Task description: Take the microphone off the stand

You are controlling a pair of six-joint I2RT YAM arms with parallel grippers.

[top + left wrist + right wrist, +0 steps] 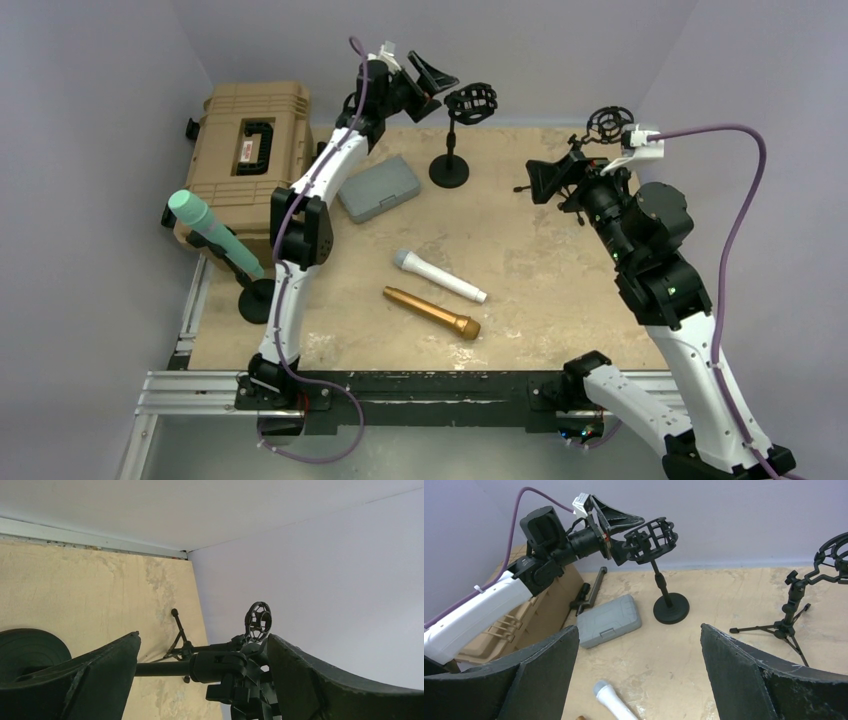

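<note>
At the table's left edge, the mint-green microphone [200,222] sits tilted in its black round-based stand [256,298], well apart from both my grippers. My left gripper [438,88] has its fingers spread wide right by the empty black shock-mount stand [468,104] at the back. My right gripper [540,181] hangs with its fingers apart over the table's right side.

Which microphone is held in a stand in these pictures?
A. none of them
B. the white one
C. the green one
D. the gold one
C: the green microphone sits tilted in the holder of a round-based stand at the left edge, while the white microphone and the gold microphone lie flat on the table.
</note>
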